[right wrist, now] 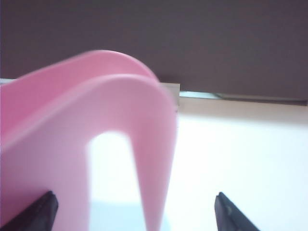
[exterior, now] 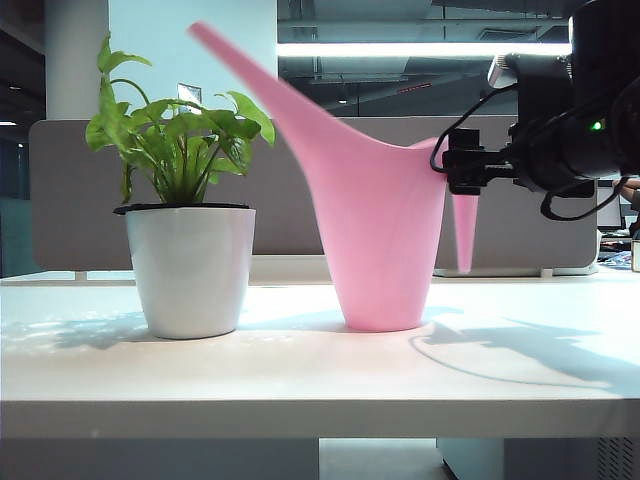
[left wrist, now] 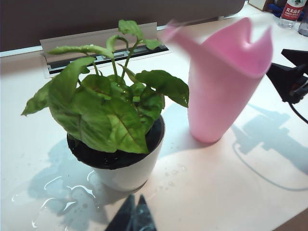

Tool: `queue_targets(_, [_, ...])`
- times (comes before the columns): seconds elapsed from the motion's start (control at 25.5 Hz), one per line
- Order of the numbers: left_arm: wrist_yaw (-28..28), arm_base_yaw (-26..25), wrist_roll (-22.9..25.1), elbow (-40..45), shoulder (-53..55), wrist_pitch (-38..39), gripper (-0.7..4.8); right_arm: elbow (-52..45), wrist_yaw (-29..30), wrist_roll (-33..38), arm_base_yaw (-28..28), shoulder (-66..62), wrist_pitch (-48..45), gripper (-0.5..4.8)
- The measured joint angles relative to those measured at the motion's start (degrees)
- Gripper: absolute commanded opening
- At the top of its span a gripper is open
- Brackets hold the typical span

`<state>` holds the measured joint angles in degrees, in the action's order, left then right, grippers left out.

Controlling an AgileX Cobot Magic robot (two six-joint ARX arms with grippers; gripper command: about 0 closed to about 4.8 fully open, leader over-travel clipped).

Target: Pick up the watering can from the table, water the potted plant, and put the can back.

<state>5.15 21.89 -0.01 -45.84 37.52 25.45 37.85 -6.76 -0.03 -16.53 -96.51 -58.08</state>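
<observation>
Watering can blurred between R gripper tips

Right end effector open, left end effector closed.

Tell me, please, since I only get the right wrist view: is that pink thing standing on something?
Observer: Yes. The watering can stands on the table beside the potted plant, and the open right gripper is at its handle.
Visitor: Did the plant get water?
Observer: It looks so. The left wrist view shows puddles around the pot.
Visitor: And the other arm?
Observer: The left gripper hovers near the pot, its tips together.
</observation>
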Motion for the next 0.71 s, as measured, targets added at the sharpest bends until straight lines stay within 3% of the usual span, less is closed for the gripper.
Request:
queue_targets(0.39, [0.0, 0.0, 0.0, 0.0, 0.0, 0.0, 0.03, -11.2, -0.9, 0.0, 0.0, 16.3, 8.7, 4.79])
queue_targets(0.43, [0.0, 0.0, 0.0, 0.0, 0.0, 0.0, 0.03, -12.1, -0.9, 0.0, 0.0, 17.9, 10.0, 4.41])
queue_targets(0.47, [0.0, 0.0, 0.0, 0.0, 0.0, 0.0, 0.03, -13.1, -0.9, 0.0, 0.0, 19.8, 11.4, 3.55])
queue_targets(0.59, [0.0, -0.1, 0.0, 0.0, -0.2, 0.0, 0.03, -17.2, -1.0, 0.1, -0.9, 29.0, 16.6, 0.25])
queue_targets(0.63, [0.0, -0.4, 0.0, 0.1, -0.8, 0.0, 0.03, -18.5, -1.0, 0.1, -1.5, 32.5, 17.6, -0.09])
queue_targets(0.71, [0.7, -1.8, 0.0, 0.5, -3.4, 0.0, 0.03, -21.9, -0.5, 0.2, -2.7, 42.1, 19.1, -0.01])
